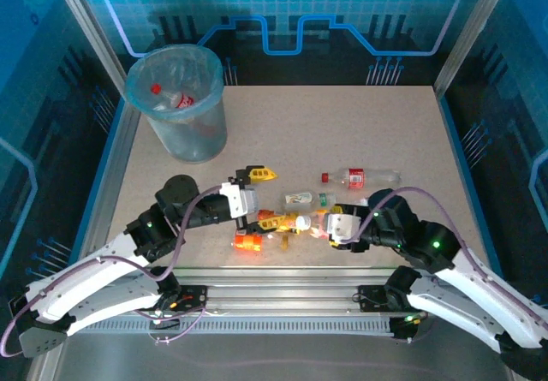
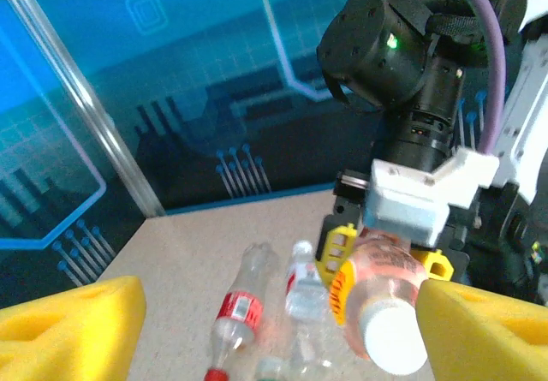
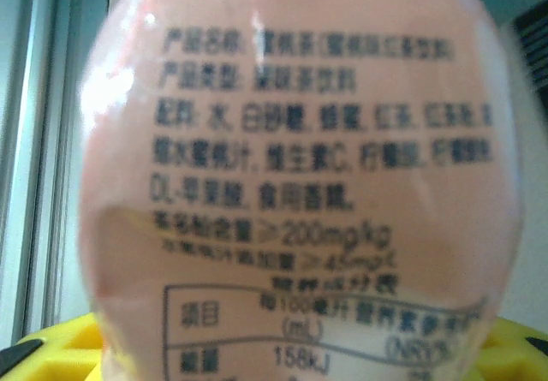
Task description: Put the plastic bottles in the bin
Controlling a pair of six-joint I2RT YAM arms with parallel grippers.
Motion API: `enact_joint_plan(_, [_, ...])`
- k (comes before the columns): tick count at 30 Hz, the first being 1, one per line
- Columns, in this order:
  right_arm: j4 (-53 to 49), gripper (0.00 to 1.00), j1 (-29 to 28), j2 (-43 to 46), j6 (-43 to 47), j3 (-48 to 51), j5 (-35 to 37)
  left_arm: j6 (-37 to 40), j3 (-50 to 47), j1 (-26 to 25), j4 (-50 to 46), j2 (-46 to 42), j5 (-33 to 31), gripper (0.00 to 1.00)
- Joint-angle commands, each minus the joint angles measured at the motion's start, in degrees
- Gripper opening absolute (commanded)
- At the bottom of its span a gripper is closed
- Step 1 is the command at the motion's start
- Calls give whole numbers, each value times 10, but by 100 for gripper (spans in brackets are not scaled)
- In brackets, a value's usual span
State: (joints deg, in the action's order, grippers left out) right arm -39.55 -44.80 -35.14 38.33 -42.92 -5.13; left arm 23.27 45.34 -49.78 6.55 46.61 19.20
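Hiding right tool [image 2: 387,265] fingertips: pink bottle [image 3: 291,184], blurred.

table top [image 1: 411,133]: matt, smooth, finely speckled
bin [image 1: 193,139]: translucent plastic, glossy clear bag inside
pink bottle [image 2: 381,280]: glossy plastic, shiny printed label
clear bottle [image 1: 370,176]: glossy plastic
front rail [image 1: 282,300]: dull bare metal

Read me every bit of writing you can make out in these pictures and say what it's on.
"产品名称": top line of the pink bottle label.
"≥200mg/kg": same label, midway.
"158kJ": its nutrition table.
Other Chinese lines there: "产品类型", "配料: 水, 白砂糖, 蜂蜜", "食用香精", "项目"; some too blurred to read.
Red label on the clear bottle: too small to read.
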Motion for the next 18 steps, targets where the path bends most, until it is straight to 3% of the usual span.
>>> enact_joint_plan(1, [102, 52, 7, 5, -52, -47, -103, -58, 39, -1, 72, 10, 79, 83])
enact_joint_plan(8, [124, 51, 3, -62, -93, -133, -204, -92, 72, -4, 74, 35, 162, 77])
enact_joint_plan(14, [151, 54, -21, -90, -98, -135, -206, -123, 71, -3, 114, 39, 190, 72])
enact_joint_plan(18, [154, 54, -33, -111, -102, -141, -191, -138, 86, -3, 93, 59, 217, 66])
